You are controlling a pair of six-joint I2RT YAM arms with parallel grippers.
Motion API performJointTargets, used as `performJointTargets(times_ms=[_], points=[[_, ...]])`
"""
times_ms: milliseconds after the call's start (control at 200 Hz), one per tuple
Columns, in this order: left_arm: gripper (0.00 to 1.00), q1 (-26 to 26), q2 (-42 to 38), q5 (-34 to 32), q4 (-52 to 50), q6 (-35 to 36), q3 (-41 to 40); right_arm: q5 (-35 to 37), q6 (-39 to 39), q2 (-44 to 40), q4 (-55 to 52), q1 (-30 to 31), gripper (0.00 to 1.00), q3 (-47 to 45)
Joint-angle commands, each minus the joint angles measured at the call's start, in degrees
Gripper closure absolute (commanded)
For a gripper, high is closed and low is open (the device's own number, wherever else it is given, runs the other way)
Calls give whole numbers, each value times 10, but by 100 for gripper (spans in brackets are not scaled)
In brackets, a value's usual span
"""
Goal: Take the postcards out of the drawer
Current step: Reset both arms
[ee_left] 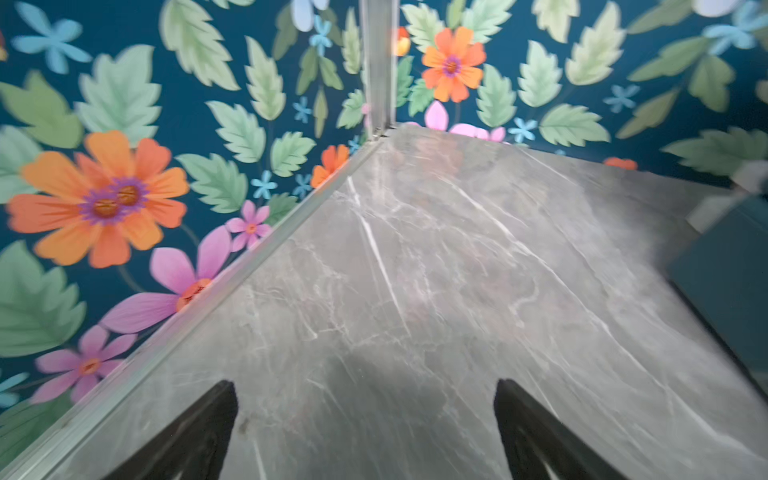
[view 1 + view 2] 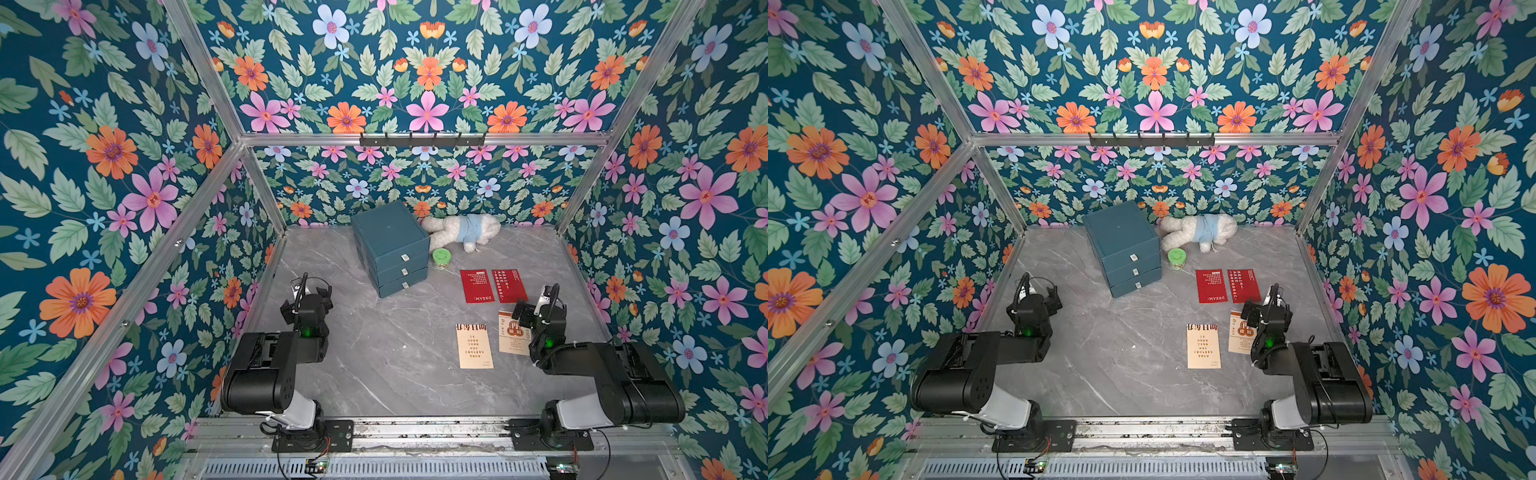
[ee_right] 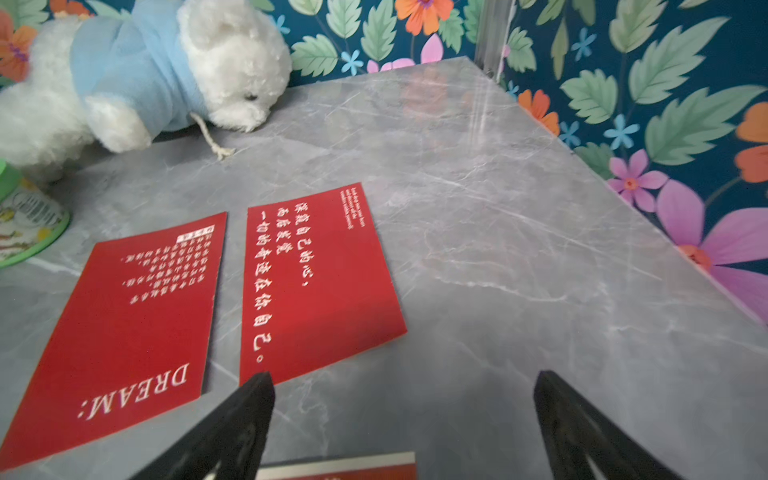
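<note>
Teal drawer chest [image 2: 390,249], all three drawers shut. Right of the chest, flat on the grey marble tabletop [image 2: 374,365]: the red "DREAM:" postcard [image 2: 476,286] and the second red postcard [image 2: 509,284], side by side with a narrow gap between. Further in front of the chest, also on its right: the first cream postcard [image 2: 473,346], then the second cream postcard [image 2: 508,343], partly hidden under the right gripper [image 3: 404,376]. Right gripper spread wide, holding nothing. Left gripper [image 1: 365,386], in front and to the left of the chest, also spread wide and empty. Just beside the chest on the right, a green jar [image 2: 441,258]; behind that, a white plush bear [image 2: 461,230], lying down.
</note>
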Motion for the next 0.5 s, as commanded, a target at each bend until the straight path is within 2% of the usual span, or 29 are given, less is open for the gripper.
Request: performJointTargets(times_ms=[0, 30, 100, 170, 230, 295, 360, 495], points=[[3, 0, 7, 57, 86, 42, -4, -37, -26, 5, 56, 0, 1, 15], [3, 0, 9, 66, 87, 46, -4, -44, -36, 14, 75, 0, 1, 19], [3, 0, 15, 81, 122, 51, -21, -58, -32, -3, -14, 0, 1, 44], [2, 0, 48, 81, 214, 59, -44, -58, -36, 10, 25, -1, 1, 39], [2, 0, 28, 88, 147, 49, -34, -58, -33, 2, 1, -1, 1, 42], [1, -1, 41, 85, 187, 56, -38, -57, -33, 5, 12, -1, 1, 40], [1, -1, 32, 87, 159, 53, -34, -56, -36, 7, 19, -1, 1, 39], [0, 0, 33, 88, 169, 54, -38, -58, -34, 6, 15, -1, 1, 40]])
